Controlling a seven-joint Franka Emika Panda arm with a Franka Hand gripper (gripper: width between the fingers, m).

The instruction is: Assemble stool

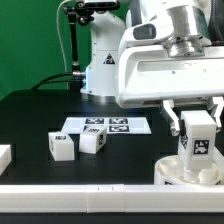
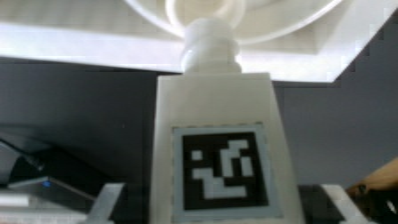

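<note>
My gripper is shut on a white blocky stool leg with a black-and-white tag and holds it upright at the exterior view's right. The leg's lower end is at or in the round white seat, which lies on the black table near the front edge. In the wrist view the leg fills the middle between my fingers, and its narrow tip meets the seat's ring. Two loose tagged legs lie on the table to the exterior view's left.
The marker board lies flat behind the loose legs. A plain white bar sits at the exterior view's left edge and a white rail runs along the front. The arm's base stands at the back.
</note>
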